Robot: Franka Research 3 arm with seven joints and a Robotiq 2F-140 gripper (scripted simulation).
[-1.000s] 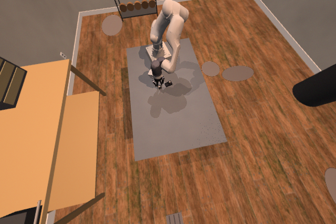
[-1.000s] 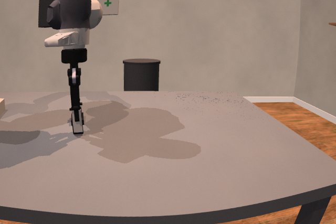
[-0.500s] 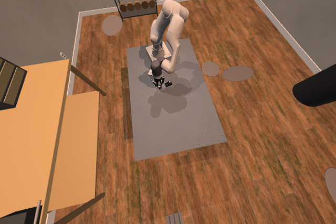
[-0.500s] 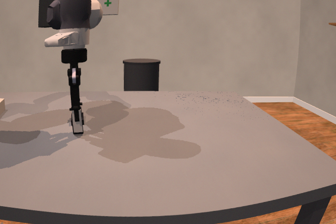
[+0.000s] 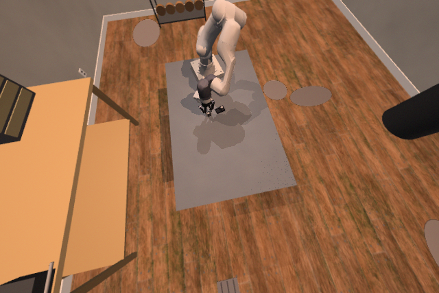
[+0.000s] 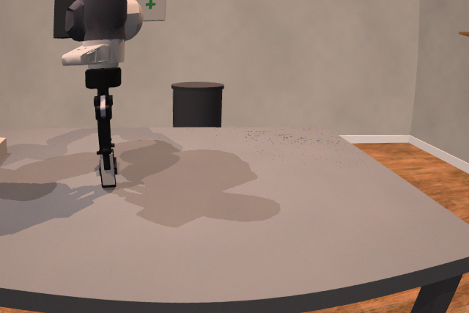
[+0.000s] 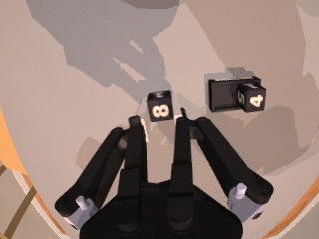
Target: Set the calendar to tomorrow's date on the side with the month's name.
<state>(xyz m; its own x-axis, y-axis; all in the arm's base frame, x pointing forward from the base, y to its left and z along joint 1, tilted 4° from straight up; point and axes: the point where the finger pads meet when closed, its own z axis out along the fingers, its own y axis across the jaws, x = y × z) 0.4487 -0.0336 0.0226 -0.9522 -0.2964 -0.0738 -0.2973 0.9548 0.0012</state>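
In the wrist view, a dark cube with a white 8 sits between my gripper's fingertips, down at the grey table top. The gripper is not shut on this cube. To the right, apart from it, the dark calendar tray lies on the table. A second cube showing a 4 is at the tray's right end, and its left half is empty. In the top view the gripper is just left of the tray. In the exterior view the gripper points straight down onto the table; the tray is hidden there.
The arm's base stands at the table's far end, close behind the tray. A black bin stands behind the table. Part of the arm's base mount sits at the left edge.
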